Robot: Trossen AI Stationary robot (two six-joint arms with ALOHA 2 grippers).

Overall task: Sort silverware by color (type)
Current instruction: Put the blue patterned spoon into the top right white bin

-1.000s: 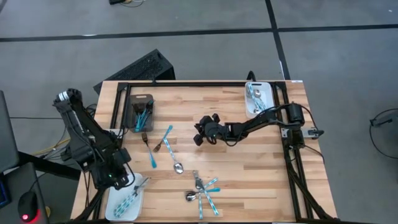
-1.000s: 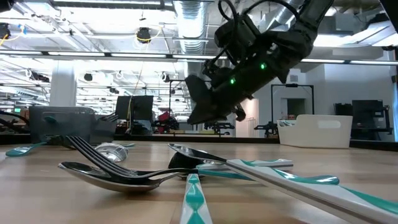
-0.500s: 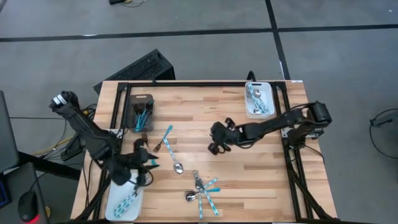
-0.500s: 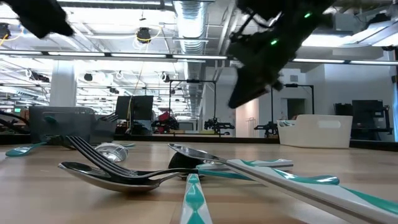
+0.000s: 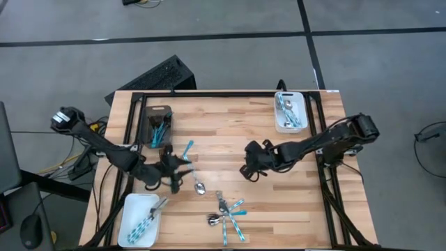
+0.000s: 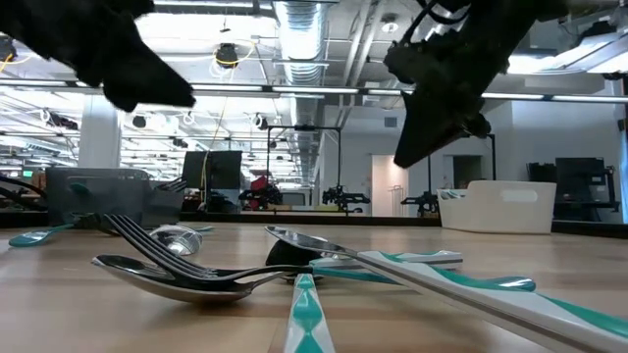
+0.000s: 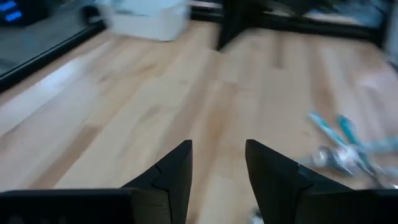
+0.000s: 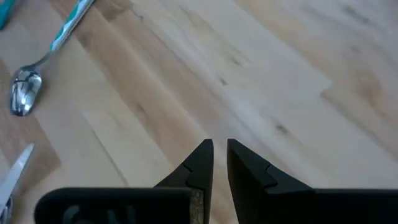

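Low view puts a tangle of silverware (image 6: 294, 270) closest of all: a spoon (image 6: 172, 277) lying bowl-down on the wooden counter (image 6: 78, 314), a fork (image 6: 162, 245) crossing above it, and teal-handled pieces running off toward the near edge. From above, that same cluster (image 5: 226, 211) sits near the front edge of the counter (image 5: 237, 125), with a white tray (image 5: 139, 220) at the front left corner holding a few teal-handled pieces. A little farther back, a lone spoon (image 5: 199, 187) lies just beside the left end effector (image 5: 175, 169), which hovers over the loose teal-handled pieces left of centre; its fingers (image 7: 174, 171) stand apart with nothing between them, over bare wood. At about the same depth, the right end effector (image 5: 252, 162) hangs over open counter right of centre, well apart from the cluster; its fingers (image 8: 202, 165) are nearly together with only a thin slit showing, and they grip nothing. A teal-handled spoon (image 8: 37, 68) lies on the wood ahead of it. Farther back on the left, a dark grey tray (image 5: 157, 125) holds several teal-handled pieces. At the far right corner, a second white tray (image 5: 289, 110) carries silver and teal pieces.
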